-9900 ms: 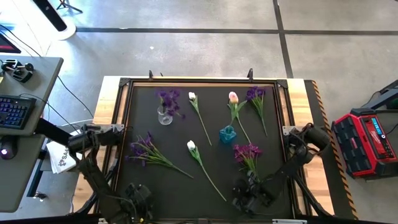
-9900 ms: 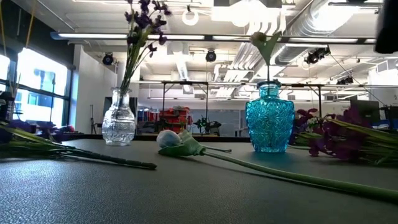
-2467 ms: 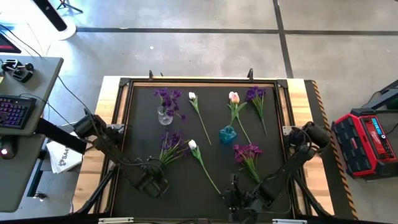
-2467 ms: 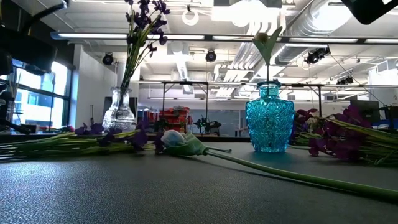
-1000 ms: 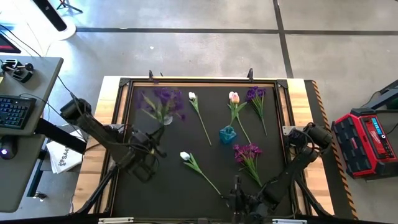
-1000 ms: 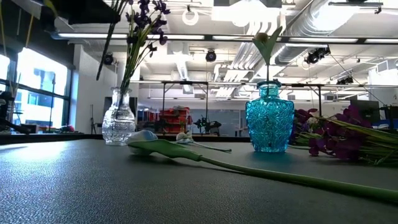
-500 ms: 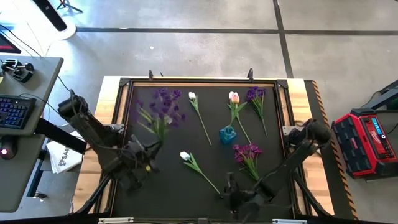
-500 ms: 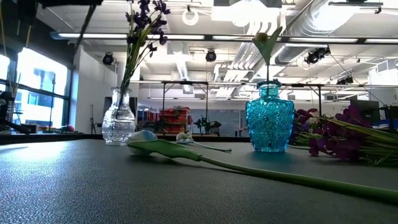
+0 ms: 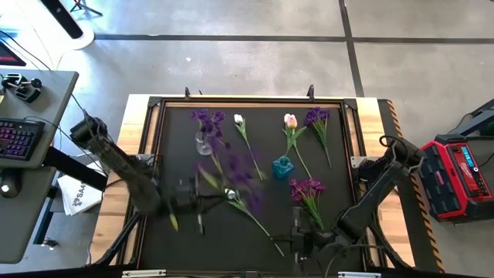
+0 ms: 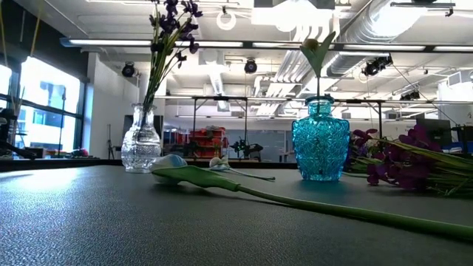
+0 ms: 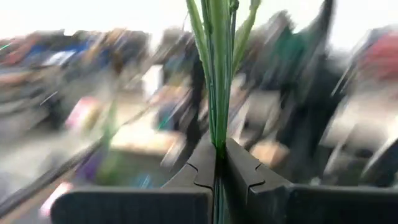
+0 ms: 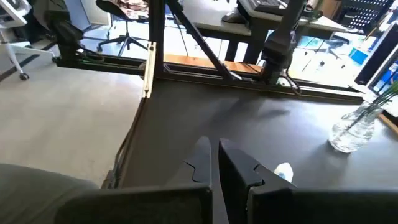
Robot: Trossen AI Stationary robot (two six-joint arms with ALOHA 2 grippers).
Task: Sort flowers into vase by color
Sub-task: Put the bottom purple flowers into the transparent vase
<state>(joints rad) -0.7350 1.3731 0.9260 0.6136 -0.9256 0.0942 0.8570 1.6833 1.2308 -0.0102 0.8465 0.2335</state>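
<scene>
My left gripper (image 9: pixel 194 205) is over the table's left middle, shut on a purple sprig (image 9: pixel 239 174) that shows blurred above the mat. Its green stems (image 11: pixel 217 74) rise from between the fingers. My right gripper (image 9: pixel 297 239) hangs shut and empty above the near edge (image 12: pixel 214 163). A clear vase (image 9: pixel 204 143) holds purple flowers (image 10: pixel 171 22). A blue vase (image 9: pixel 282 167) holds a pink tulip (image 9: pixel 289 120). One white tulip (image 9: pixel 229 193) lies on the mat by its head and stem. Another white tulip (image 9: pixel 238 120) lies farther back. My left gripper pinches the sprig's bundle of green stems (image 11: pixel 218 144) between its two fingers. The fingers lie about level and point toward the table's right. The sprig is lifted clear of the mat, and its blossoms (image 9: pixel 245 179) reach out toward the table's middle.
Two more purple sprigs lie on the mat's right half, one far (image 9: pixel 318 117) and one nearer (image 9: pixel 307 189). The mat sits in a raised dark frame (image 9: pixel 154 154). A desk with a keyboard (image 9: pixel 19 139) stands left of the table and a red case (image 9: pixel 455 174) stands right of it.
My left gripper has risen and turned its wrist sharply. The purple sprig has swung from beside the clear vase toward the table's middle, still held and clear of the mat. My right gripper has risen a little, still shut.
</scene>
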